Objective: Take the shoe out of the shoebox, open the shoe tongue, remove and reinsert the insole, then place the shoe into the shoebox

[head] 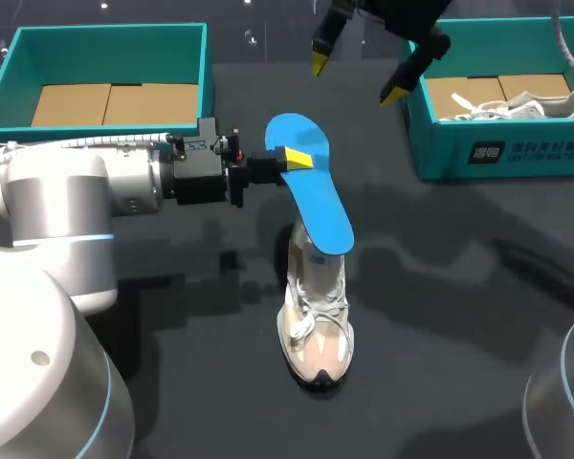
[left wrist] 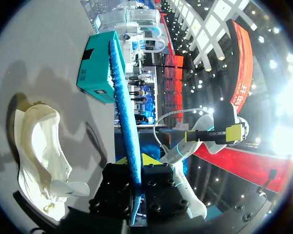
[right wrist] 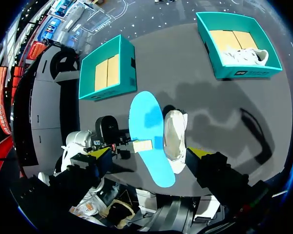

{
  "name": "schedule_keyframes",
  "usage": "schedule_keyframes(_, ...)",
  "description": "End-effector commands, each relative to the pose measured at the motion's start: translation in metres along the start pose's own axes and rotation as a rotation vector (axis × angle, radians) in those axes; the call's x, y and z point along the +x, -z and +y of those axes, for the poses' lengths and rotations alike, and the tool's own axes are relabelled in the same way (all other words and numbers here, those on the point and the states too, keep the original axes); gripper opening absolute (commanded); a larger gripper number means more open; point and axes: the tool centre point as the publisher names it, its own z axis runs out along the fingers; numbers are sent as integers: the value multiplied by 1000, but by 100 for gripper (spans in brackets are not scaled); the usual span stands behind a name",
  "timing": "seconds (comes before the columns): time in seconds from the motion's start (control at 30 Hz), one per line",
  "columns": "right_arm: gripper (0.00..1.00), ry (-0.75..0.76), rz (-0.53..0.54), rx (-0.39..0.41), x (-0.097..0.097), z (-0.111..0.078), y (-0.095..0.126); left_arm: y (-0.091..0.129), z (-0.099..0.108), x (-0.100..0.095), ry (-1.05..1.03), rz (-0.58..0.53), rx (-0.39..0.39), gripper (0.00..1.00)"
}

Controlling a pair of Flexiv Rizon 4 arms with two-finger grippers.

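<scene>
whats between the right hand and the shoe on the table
The blue insole, clamped in the left hand, lies between the open right hand and the shoe. The head view shows this most plainly.

The insole (head: 316,196) is bright blue, the shoe (head: 316,330) cream-white, the shoeboxes (head: 110,53) teal, the table (head: 459,306) dark grey.
</scene>
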Motion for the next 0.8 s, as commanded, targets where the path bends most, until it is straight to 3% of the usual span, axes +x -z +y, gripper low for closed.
schedule_keyframes(0.03,100,10,430,-1,-17,-3,-10,1,1,0,0,-3,0,0)
schedule_keyframes(0.8,100,48,815,-61,-38,-12,-32,1,1,0,0,-3,0,0)
